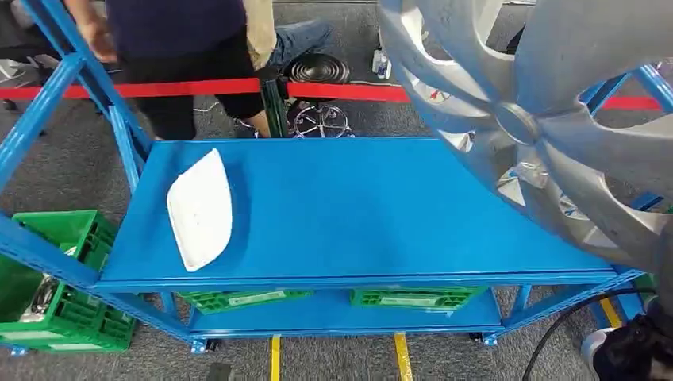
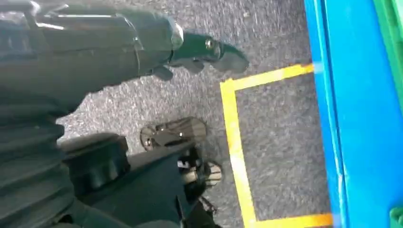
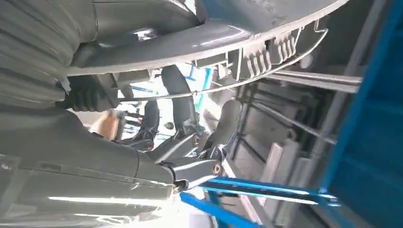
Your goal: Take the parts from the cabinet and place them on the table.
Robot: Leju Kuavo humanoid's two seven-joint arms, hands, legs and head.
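A large silver wheel cover (image 1: pixel 555 119) hangs close in front of me at the right, above the right end of the blue table (image 1: pixel 381 206). My right hand (image 3: pixel 190 142) grips it at the rim, dark fingers hooked up against the ribbed underside of the wheel cover (image 3: pixel 214 33). A white curved panel (image 1: pixel 201 208) lies flat on the left part of the table top. My left hand (image 2: pixel 119 47) hangs low over the grey carpet beside the table's blue frame (image 2: pixel 361 118), fingers apart and holding nothing.
A person (image 1: pixel 182 55) stands behind the table, by red barrier tape (image 1: pixel 349 90). Green crates sit at the left (image 1: pixel 63 278) and on the lower shelf (image 1: pixel 417 296). Yellow floor lines (image 2: pixel 233 133) run by the frame. A black cable (image 1: pixel 555 325) lies at the lower right.
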